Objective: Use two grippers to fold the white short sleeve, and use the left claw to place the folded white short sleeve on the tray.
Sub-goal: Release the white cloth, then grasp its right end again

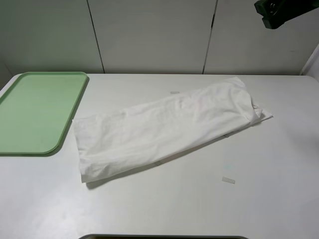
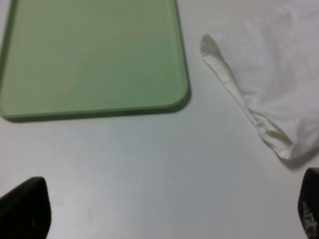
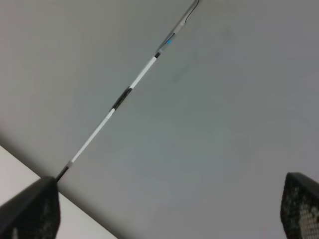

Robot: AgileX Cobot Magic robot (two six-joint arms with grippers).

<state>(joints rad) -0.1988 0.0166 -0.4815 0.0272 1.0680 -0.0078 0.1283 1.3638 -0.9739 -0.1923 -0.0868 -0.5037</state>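
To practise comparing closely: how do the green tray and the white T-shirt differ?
The tray is green, the T-shirt white. The tray is smooth with a low rim; the T-shirt is folded and wrinkled. The tray sits at the left; the T-shirt lies slanted mid-table. Both rest on the table.

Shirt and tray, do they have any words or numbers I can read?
No text can be read anywhere in these pictures.
Shirt: no letters show on the folded white cloth.
Tray: plain green, no writing.
Tape strip: looks blank, but too small to be sure.
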